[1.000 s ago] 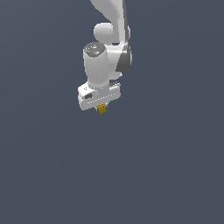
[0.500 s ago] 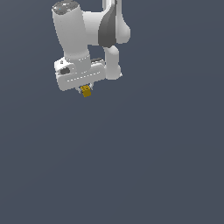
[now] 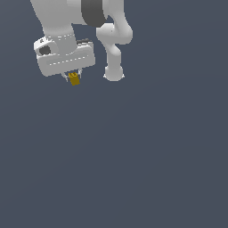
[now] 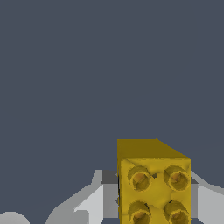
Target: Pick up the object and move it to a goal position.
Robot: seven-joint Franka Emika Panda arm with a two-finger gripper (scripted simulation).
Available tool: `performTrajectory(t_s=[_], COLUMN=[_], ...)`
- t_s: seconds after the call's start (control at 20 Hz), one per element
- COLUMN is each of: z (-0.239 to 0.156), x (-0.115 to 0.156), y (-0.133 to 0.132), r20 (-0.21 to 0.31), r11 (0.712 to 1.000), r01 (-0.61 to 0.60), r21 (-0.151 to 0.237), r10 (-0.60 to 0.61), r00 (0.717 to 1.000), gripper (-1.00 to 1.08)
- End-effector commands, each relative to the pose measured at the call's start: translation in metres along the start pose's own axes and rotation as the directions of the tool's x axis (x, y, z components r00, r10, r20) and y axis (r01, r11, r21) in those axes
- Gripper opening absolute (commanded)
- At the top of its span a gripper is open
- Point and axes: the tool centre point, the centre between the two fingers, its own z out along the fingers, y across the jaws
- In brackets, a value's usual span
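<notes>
The claw (image 3: 73,78) is closed on the yellow block (image 3: 75,80), which hangs just under the white hand of the arm (image 3: 67,53) in the upper part of the exterior view, toward that view's left. The block is pinched between the two short fingers (image 3: 67,78) and only its lower part sticks out below them. In the wrist view the block (image 4: 154,183) fills the space between the grey finger pads, with four round studs facing the camera, so the grip looks to be on its flat side faces, not its studded face. That choice makes sense: smooth parallel sides give the pads an even hold and keep such a small piece from twisting. The block appears to be lifted clear of the dark worktop (image 3: 133,169), with nothing touching it from below, though the plain surface makes the height hard to judge. No goal marker shows in either view, so how near the block is to its target cannot be told; the carrying stage seems under way.
</notes>
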Motion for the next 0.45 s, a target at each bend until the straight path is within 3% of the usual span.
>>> performTrajectory(t_s=[0.0, 0.4], z=[-0.0091, -0.0146], x=[-0.0044, -0.0058], y=[0.0051, 0.0093], r20=[0.001, 0.002], r11=[1.000, 1.000], r01=[0.001, 0.001], r21=[0.000, -0.001], r10=[-0.001, -0.001], r00=[1.000, 1.000], gripper=[-1.00, -1.00])
